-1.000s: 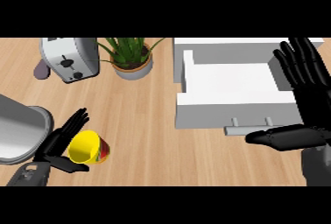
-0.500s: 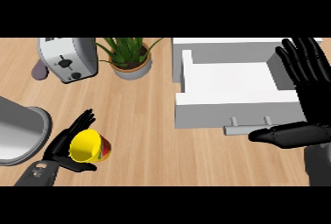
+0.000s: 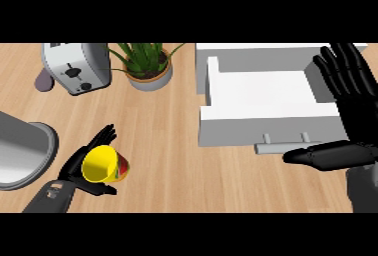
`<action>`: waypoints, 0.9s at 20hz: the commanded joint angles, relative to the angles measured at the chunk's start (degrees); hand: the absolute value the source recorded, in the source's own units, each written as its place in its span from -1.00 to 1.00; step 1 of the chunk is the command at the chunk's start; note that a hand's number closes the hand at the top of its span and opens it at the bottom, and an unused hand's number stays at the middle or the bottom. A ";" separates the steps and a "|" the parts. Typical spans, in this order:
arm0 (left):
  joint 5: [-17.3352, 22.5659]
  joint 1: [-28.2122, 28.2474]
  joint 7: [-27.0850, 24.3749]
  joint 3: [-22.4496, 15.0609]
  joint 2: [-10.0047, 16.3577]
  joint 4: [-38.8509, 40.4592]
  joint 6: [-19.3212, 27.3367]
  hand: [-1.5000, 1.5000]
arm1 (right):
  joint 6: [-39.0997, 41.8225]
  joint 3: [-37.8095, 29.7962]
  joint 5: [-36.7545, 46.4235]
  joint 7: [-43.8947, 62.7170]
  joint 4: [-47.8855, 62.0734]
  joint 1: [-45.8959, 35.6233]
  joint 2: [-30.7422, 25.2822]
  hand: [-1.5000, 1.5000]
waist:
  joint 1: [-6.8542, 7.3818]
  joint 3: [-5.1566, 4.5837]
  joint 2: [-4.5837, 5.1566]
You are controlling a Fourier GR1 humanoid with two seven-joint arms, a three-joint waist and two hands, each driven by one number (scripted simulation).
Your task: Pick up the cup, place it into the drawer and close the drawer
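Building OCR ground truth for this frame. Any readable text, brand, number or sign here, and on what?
No readable text anywhere in the head view.
toaster: dark controls only, no lettering or brand.
cup: a red and green patch on its side, with no characters I can make out.
drawer: plain, no label.
plant pot: plain.
grey pot: plain.

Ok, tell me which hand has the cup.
Neither yet. The left hand, lower left, is at the yellow cup, its fingers still open. The right hand is open by the drawer.
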 commanded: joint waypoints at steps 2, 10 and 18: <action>-0.03 -0.66 -8.15 -1.06 -2.68 1.21 -9.27 -1.00 | -1.18 0.22 0.28 1.07 0.22 -1.25 0.69 -1.00 | -0.20 -0.09 0.10; 0.78 0.46 -14.20 -1.52 -3.42 -3.55 -5.87 1.00 | -0.01 0.13 0.88 1.25 -1.91 2.07 -0.60 -1.00 | 0.09 0.01 -0.37; 8.28 -1.04 -13.27 8.63 -7.74 -4.99 14.55 1.00 | -0.24 -0.99 -0.78 2.44 -2.89 1.10 -0.72 -1.00 | 0.63 0.10 -0.52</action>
